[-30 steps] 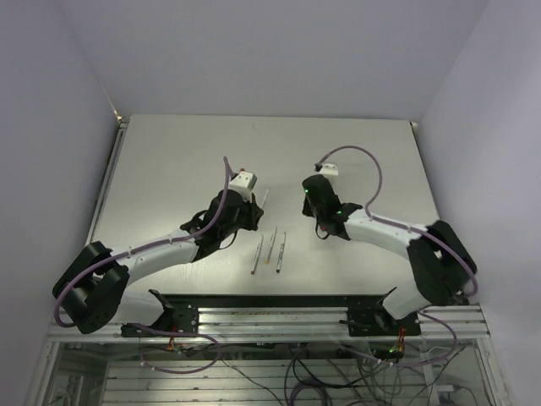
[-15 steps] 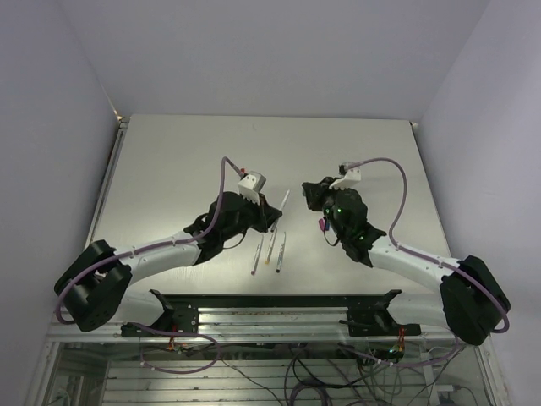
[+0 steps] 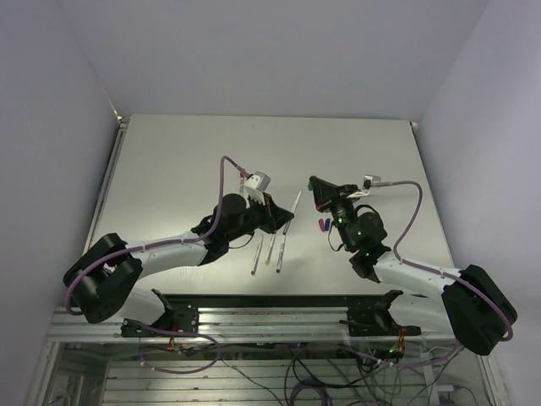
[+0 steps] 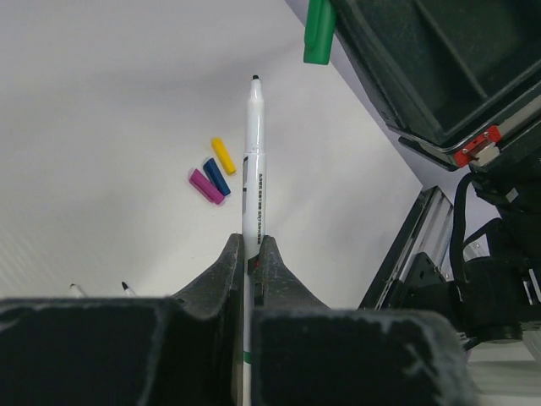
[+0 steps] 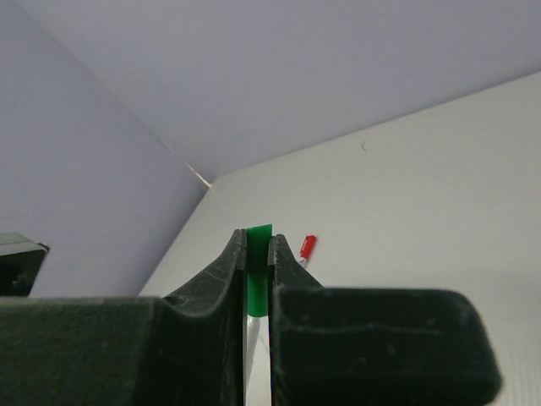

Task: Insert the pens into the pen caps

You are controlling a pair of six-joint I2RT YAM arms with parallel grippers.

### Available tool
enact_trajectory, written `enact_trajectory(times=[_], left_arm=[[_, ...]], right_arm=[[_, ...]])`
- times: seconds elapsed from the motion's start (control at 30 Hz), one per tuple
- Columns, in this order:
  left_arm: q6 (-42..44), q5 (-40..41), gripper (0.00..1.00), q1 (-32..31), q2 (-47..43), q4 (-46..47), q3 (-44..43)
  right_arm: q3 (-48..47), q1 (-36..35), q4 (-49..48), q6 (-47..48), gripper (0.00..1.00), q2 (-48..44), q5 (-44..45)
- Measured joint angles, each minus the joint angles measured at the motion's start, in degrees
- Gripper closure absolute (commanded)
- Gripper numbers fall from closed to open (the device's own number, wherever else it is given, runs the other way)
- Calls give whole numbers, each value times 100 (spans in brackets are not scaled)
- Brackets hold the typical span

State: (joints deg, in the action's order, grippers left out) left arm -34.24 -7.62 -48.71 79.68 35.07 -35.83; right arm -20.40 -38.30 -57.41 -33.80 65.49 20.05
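Nearest the arm bases, three spare pens lie side by side on the table. Beyond them the left gripper pinches a pen, its tip close to, but not touching, the green cap clamped in the right gripper. Three loose caps, magenta, blue and yellow, lie together on the table.

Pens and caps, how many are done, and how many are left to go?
One finished pen shows. Right now the left gripper pinches a thin silvery-grey pen, close to the stubby green plastic cap in the right gripper; they are not joined yet. Left to do: three more pens on the table, plus yellow cap, blue cap, magenta cap.
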Motion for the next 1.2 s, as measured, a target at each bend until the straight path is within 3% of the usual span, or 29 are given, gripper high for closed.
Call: enact_trajectory(times=[0.37, 1.2], left_arm=[[-125, -229, 93, -39, 37, 190, -66], [-118, -317, 93, -66, 37, 247, -111]], right_arm=[[92, 0, -619, -111, 100, 81, -17], [133, 0, -828, -278, 100, 280, -232]])
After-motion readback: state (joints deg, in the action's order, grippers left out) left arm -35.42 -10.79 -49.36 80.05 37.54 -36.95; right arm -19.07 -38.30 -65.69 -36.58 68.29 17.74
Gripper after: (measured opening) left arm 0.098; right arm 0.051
